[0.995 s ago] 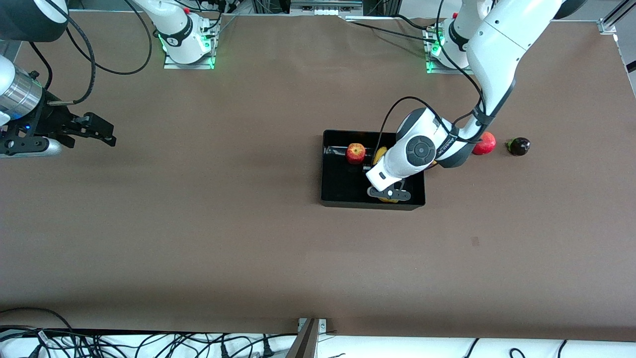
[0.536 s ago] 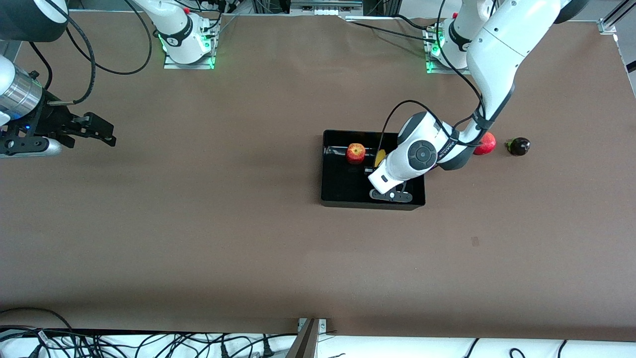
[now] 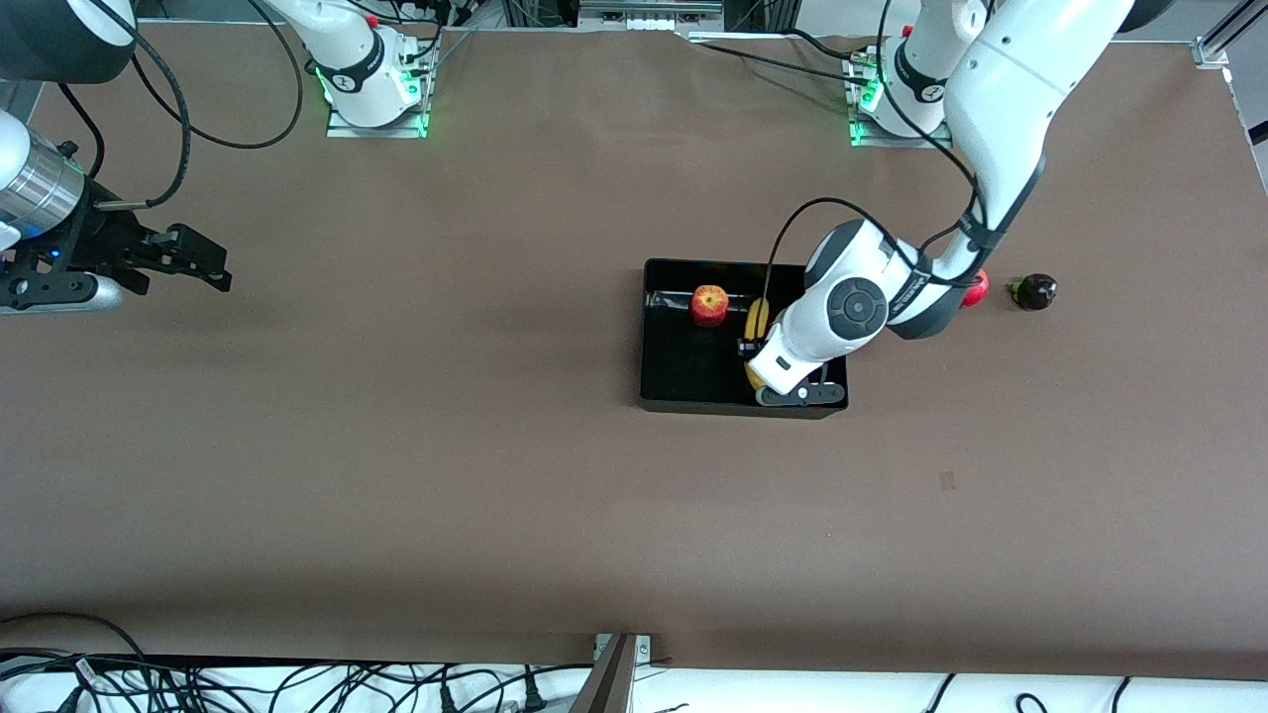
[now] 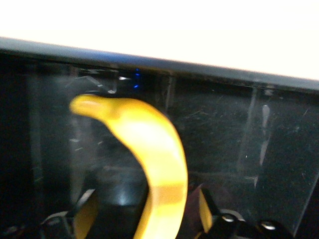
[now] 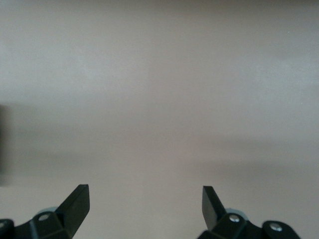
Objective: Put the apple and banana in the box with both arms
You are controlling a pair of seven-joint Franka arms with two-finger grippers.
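I note the left gripper letting go of the banana inside the box beside the apple; the right gripper waits, fingers spread.

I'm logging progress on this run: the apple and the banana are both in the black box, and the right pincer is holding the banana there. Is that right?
Not quite. The left pincer is letting go of the banana, as the left wrist view shows, down in the box. The right pincer is open over bare table at the right arm's end, waiting. The apple is indeed in the box.
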